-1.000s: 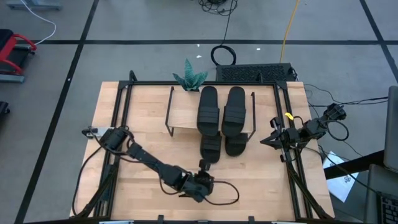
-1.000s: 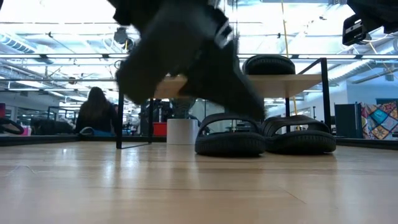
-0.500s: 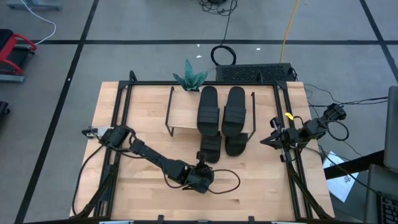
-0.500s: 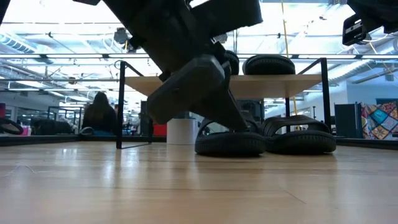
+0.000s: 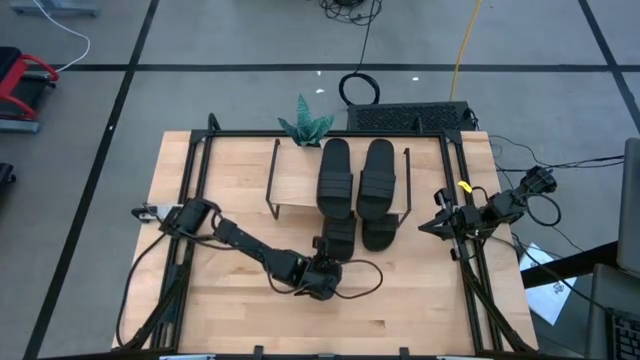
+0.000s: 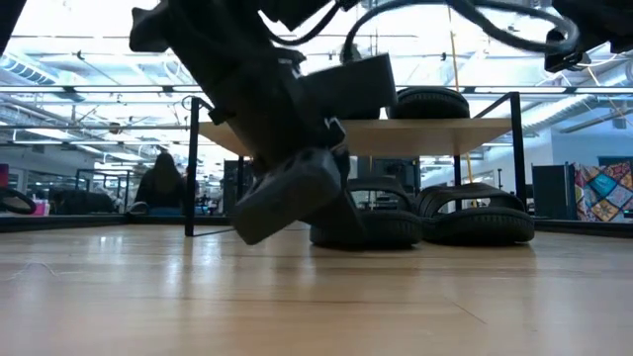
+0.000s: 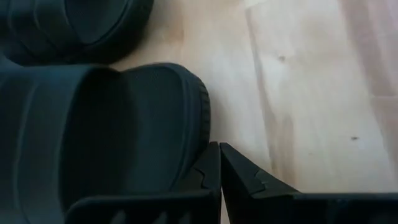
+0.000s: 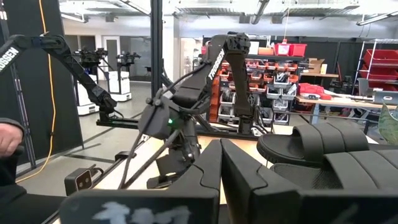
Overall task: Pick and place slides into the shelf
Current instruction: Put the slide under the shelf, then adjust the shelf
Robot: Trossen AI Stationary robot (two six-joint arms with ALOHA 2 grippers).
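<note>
Two black slides (image 5: 335,172) (image 5: 378,172) lie side by side on the shelf's light board (image 5: 295,182). Two more slides (image 5: 338,235) (image 5: 379,232) rest soles down on the table, their far ends under the shelf's front edge. My left gripper (image 5: 322,258) is shut and slants down at the near end of the left lower slide (image 7: 124,130). In the low view it stands in front of that slide (image 6: 381,229). My right gripper (image 5: 428,226) waits shut and raised at the table's right side, touching nothing. My left gripper's shut fingertips (image 7: 212,157) stand right beside the ribbed sole rim (image 7: 204,118) at the left lower slide's near end, slanting down from the table's near side. Whether they touch the rim, I cannot tell. The slide lies flat on the table.
A green folded paper plant (image 5: 305,125) and a black box (image 5: 410,117) stand at the far edge. Black frame rails (image 5: 190,200) run along both table sides. The left arm's cable (image 5: 365,282) loops over the near table. Bare wood lies left of the shelf.
My left gripper has moved toward the table's far edge and sunk, coming up to the near end of the left lower slide. All the slides have stayed where they were.
</note>
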